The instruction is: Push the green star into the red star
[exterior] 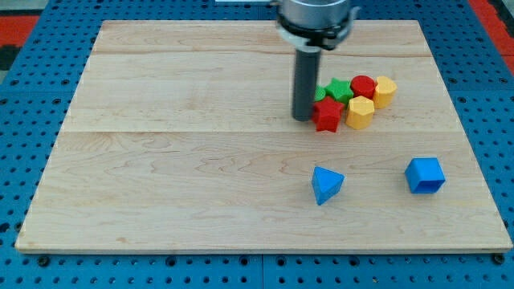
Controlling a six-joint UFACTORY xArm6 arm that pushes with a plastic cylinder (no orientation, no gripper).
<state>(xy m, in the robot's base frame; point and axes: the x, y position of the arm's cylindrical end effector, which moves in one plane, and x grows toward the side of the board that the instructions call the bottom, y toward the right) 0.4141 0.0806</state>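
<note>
Where the pale, grained wooden surface meets the view's upper right, my tip stands just left of the red star, which touches the green star. Beside them cluster one red cylinder, one yellow hexagonal block and one yellow heart-shaped block. Below lie one blue triangular block and one blue cube. There is no claw, only the rod
</note>
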